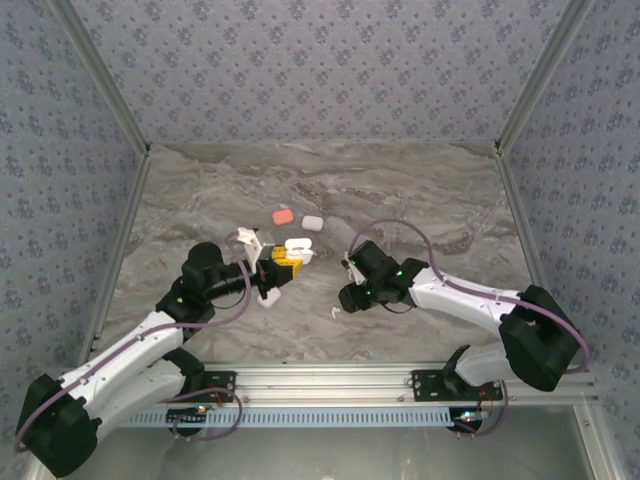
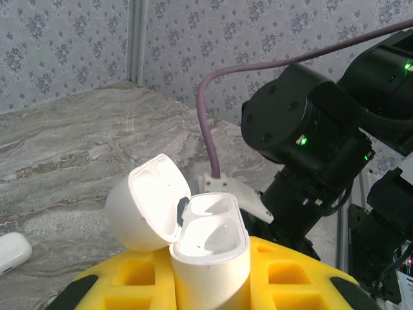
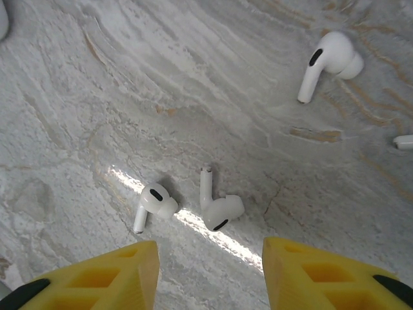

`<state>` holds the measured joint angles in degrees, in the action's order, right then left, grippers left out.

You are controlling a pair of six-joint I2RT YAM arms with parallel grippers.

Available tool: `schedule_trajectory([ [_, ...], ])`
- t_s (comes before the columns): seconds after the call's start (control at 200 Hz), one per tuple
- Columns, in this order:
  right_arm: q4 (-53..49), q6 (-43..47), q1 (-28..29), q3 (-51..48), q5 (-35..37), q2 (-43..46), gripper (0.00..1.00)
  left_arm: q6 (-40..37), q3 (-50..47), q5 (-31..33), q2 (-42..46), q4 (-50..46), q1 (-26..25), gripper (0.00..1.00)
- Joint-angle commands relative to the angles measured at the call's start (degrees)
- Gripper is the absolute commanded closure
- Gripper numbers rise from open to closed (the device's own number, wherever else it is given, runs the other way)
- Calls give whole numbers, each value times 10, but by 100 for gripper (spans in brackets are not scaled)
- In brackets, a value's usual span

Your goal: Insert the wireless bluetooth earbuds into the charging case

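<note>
The charging case [image 2: 210, 239] is the one open container. It stands upright, pinched low on its body between the yellow left fingers [image 2: 139, 274]. Its lid [image 2: 151, 200] hangs back on the hinge to the left, and the hollow of the body shows bare white plastic. From above, this case [image 1: 298, 247] sits near the middle of the table [image 1: 420, 190].

Two more cases lie just beyond it, both shut. One is a coral case [image 1: 283, 216], and a closed white case [image 1: 313, 223] lies beside that, slightly right. The cases number four: one open and held, three shut and lying free.

The earbuds lie loose on the table, to the right of the held case and a little nearer the arm bases. Three whole white ones can be counted in the right wrist view. Two, one earbud [image 3: 153, 201] and another [image 3: 218, 208], lie close together with stems pointing different ways. A third [image 3: 329, 61] lies well apart from that pair. A white sliver [image 3: 403, 141] at the frame edge is cut off too much to identify.

The left arm [image 1: 150, 345] reaches forward and inward from its base to hold the case. The right arm [image 1: 470, 300] stretches leftward toward the case and stops short of it across a strip of bare table, its wrist pitched down. The right fingers [image 3: 110, 278] are spread apart above the close pair of earbuds and pinch nothing.
</note>
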<state>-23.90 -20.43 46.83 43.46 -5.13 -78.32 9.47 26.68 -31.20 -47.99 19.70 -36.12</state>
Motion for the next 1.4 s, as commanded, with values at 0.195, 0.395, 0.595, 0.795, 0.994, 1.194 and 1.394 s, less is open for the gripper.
schedule_trajectory([
  [0.195, 8, 8, 6, 47, 3, -44, 52, -5, -9, 4, 30, 8, -3, 100],
  [0.395, 24, 16, 9, 60, -22, -71, 53, -7, -10, 8, 33, 3, -4, 100],
  [0.595, 26, 29, 21, 80, -43, -104, 56, -8, -9, 9, 33, 1, -3, 100],
  [0.795, 23, 36, 32, 98, -46, -140, 57, -9, -10, 12, 33, -2, -3, 100],
  [0.994, 12, 41, 35, 113, -47, -170, 58, -10, -9, 12, 34, -6, -3, 100],
  [1.194, -4, 46, 38, 113, -56, -177, 59, -11, -9, 14, 36, -8, -4, 100],
  [1.394, -27, 52, 38, 113, -64, -180, 60, -11, -7, 16, 35, -9, -4, 100],
])
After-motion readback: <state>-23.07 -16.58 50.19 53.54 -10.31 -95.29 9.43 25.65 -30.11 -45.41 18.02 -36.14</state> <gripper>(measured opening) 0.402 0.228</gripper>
